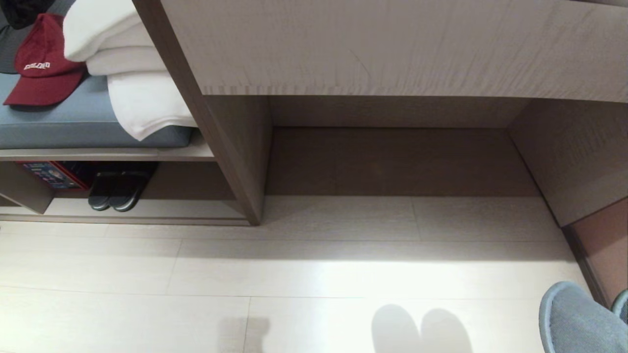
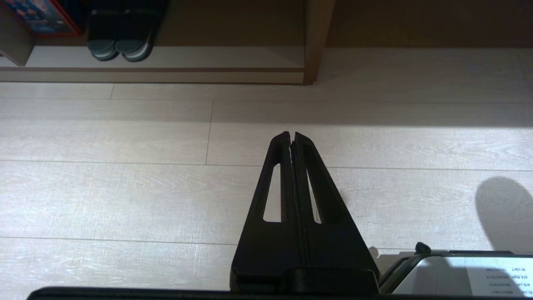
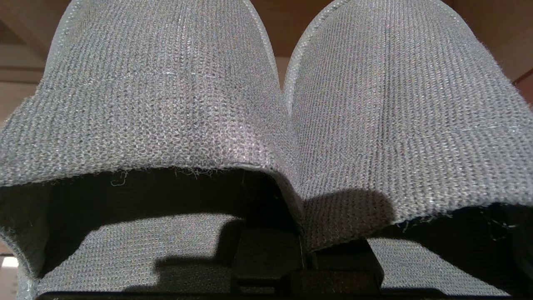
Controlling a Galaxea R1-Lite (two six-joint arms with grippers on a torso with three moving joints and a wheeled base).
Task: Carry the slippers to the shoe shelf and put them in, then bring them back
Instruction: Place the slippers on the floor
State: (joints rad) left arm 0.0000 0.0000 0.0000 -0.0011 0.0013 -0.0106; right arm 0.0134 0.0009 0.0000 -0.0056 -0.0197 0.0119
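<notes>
The grey-blue slippers [image 3: 266, 104] fill the right wrist view side by side, toes pointing away. My right gripper [image 3: 302, 250] is shut on their adjoining inner edges, with the fingers mostly buried in the fabric. In the head view the slippers [image 1: 574, 318] hang at the lower right above the pale floor. The shoe shelf [image 1: 162, 208] is at the left, low under a cushioned bench, and its pale base board [image 2: 208, 58] shows in the left wrist view. My left gripper [image 2: 291, 135] is shut and empty over the floor, short of the shelf.
Black slippers [image 1: 117, 189] and a red box [image 1: 49, 174] sit inside the shelf's cubby. A red cap [image 1: 41, 63] and folded white towels [image 1: 132, 73] lie on the cushion above. The long wood-fronted counter [image 1: 392, 49] with a recess beneath spans the middle. A reddish wall [image 1: 606, 245] is at the right.
</notes>
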